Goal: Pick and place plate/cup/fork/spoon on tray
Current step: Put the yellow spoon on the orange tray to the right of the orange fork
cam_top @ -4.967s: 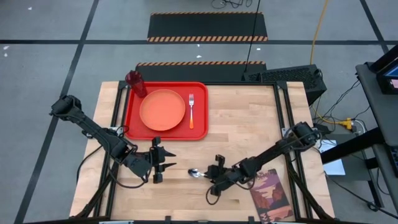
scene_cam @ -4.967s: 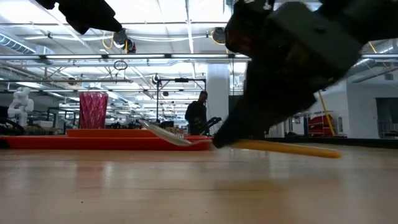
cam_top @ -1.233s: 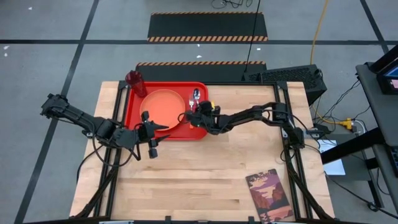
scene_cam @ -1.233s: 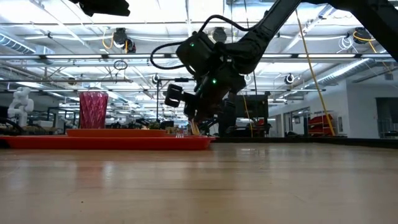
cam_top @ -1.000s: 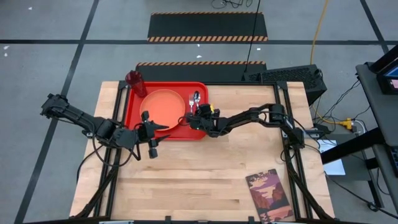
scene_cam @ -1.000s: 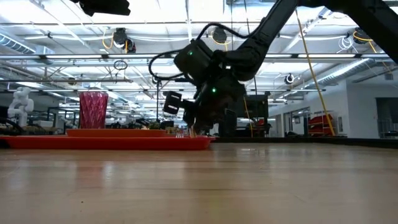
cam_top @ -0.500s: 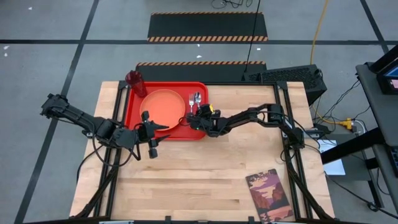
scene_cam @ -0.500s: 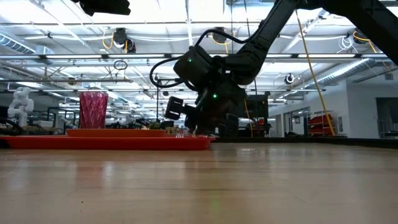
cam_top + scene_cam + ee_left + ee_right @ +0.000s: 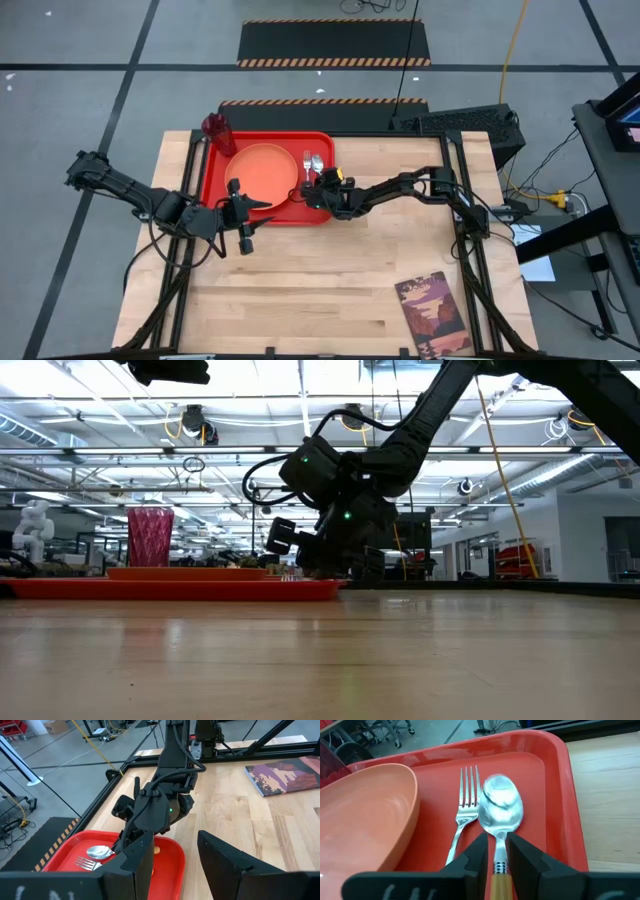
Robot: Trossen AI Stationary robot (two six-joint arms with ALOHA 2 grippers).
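No readable text, labels, brands or numbers, book (image 9: 433, 314) cover print illegible

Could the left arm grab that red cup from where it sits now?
Probably yes. The left gripper hovers open at the tray's near edge; the cup stands at the far corner, nothing blocking that side.

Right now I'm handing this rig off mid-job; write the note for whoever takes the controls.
Right gripper: over the tray's right side, jaws slightly open around the handle of the just-released spoon, bowl low beside the fork.
Left gripper: idle over the table by the tray's near left edge, jaws apart, holding nothing.
Done: plate sits on the tray, fork lies right of it, cup stands at the far left corner.
Left: back the right arm out. A printed book lies at the table's near right; it is not part of the job.
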